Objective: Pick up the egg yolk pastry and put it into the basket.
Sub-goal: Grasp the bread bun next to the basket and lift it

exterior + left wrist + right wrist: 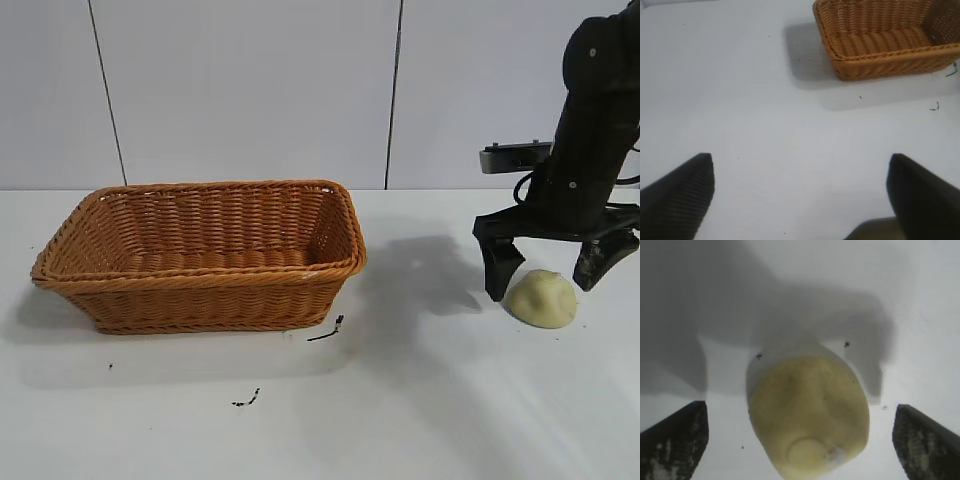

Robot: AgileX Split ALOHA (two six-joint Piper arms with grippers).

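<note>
The egg yolk pastry (pixel 542 298) sits on the white counter (pixel 430 400), well off to the side of the basket (pixel 200 255), out past its short end wall and a little nearer the front edge of the counter. It is a pale yellow dome, and from the right wrist view (pixel 810 415) it shows faint creases and a small round mark low on its surface. The right hand (pixel 560 262) hangs directly over it, fingers spread wide, one dark fingertip (pixel 497 272) down at the basket side of the pastry and the other (pixel 603 258) at the far side. Neither fingertip appears to touch the pastry; a gap of counter shows on each side in the wrist view.

The basket stands upright on the counter, orange-brown wicker with flaring sides and a braided rim, and nothing lies inside it. A couple of small dark scraps (pixel 327 331) lie on the counter just in front of the basket's near corner.

The left hand (pixel 800 195) is held above bare counter, well away from the basket, its two fingers spread far apart with nothing between them.
</note>
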